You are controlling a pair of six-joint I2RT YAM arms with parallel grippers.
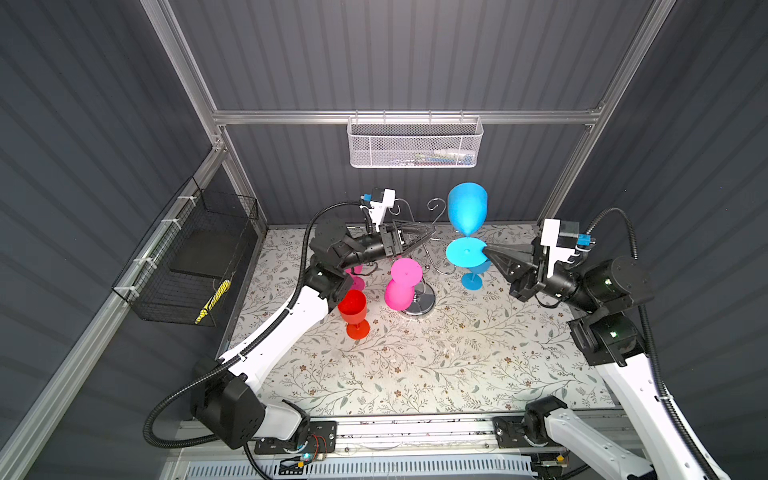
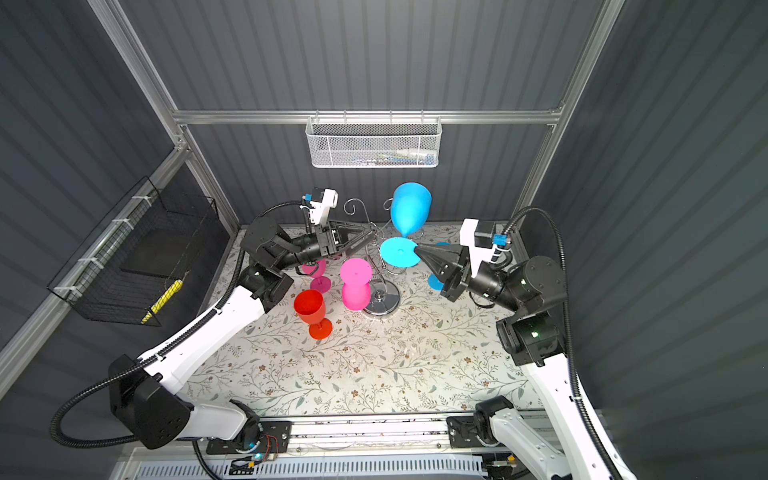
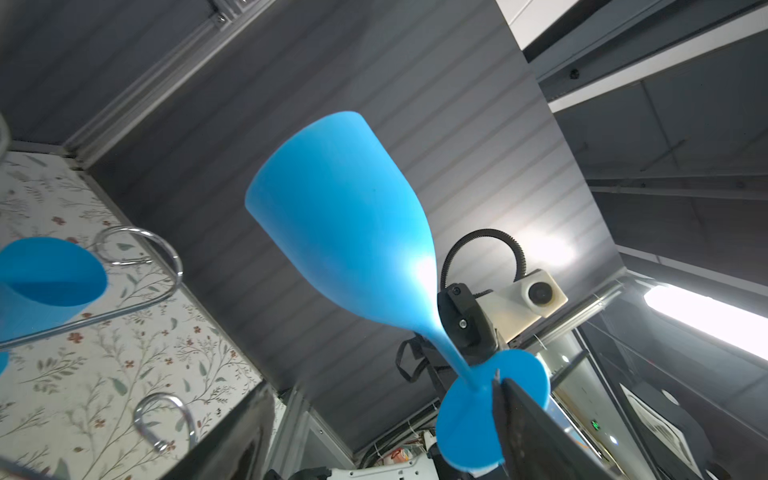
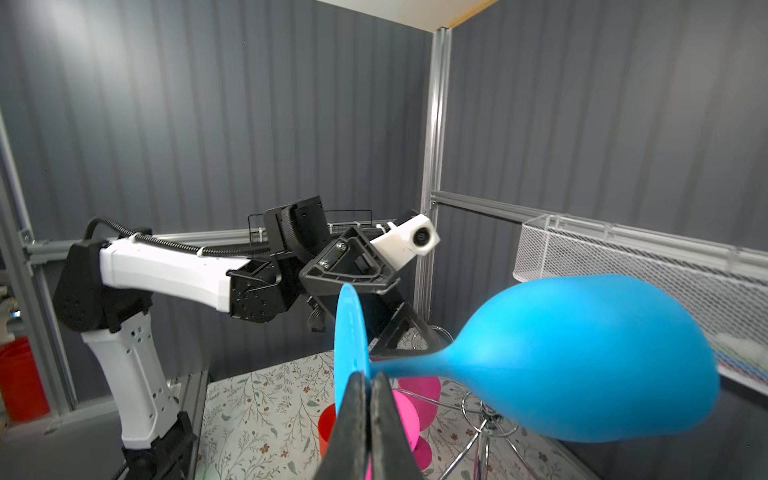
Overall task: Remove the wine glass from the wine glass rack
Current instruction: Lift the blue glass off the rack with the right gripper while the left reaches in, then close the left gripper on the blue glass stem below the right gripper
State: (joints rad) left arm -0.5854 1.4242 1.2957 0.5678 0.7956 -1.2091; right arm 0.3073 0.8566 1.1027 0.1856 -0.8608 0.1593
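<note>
**A thin pinch on a top-heavy glass**

We see two risks. The left gripper [image 1: 430, 232], jaws spread wide and holding nothing, sits close by the glass's foot and could knock it. Just right of the shiny chrome wire rack [image 1: 424, 305], the blue plastic wine glass [image 1: 466, 208] hangs apparently clear of its arms. It may swivel or slip, because the right gripper [image 1: 486, 250] pinches only the foot's rim.

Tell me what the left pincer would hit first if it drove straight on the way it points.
Probably the blue wine glass: its stem sits right ahead of the open left pincer, while the right pincer grips its foot. Depth is hard to judge.
</note>
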